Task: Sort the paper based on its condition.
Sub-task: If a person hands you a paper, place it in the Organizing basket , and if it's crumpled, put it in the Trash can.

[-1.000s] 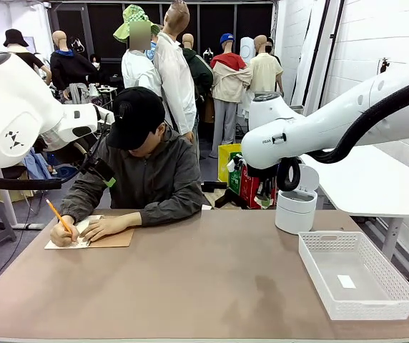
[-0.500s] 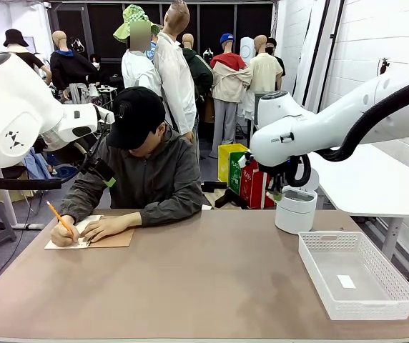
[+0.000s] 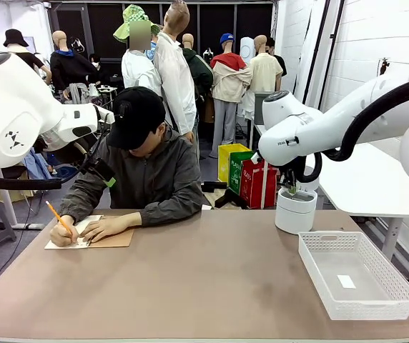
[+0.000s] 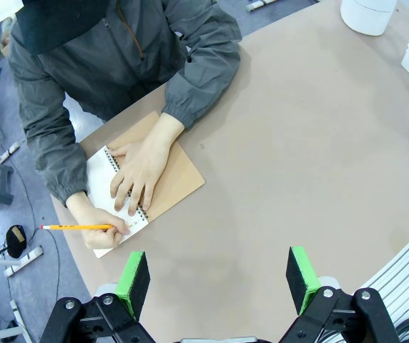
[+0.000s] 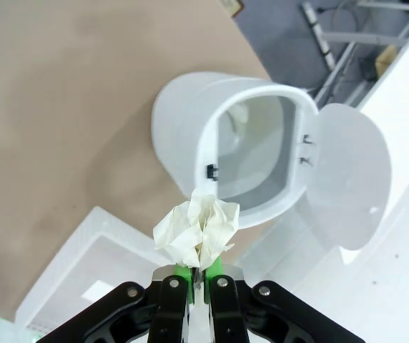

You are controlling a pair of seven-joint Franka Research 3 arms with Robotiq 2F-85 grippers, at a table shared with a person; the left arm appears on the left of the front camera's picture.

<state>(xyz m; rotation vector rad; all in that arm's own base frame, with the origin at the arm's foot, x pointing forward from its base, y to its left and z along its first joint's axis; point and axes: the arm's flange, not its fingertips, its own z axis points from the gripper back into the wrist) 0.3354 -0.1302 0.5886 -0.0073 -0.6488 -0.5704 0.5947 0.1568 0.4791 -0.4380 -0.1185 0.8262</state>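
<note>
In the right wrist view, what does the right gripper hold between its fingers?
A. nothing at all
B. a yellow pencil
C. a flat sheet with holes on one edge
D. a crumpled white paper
D: the right gripper is shut on a crumpled white paper, with the open white bin beyond it.

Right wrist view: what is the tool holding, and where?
A crumpled paper wad, pinched at its bottom end by the right tool, over the open white bin.
</note>
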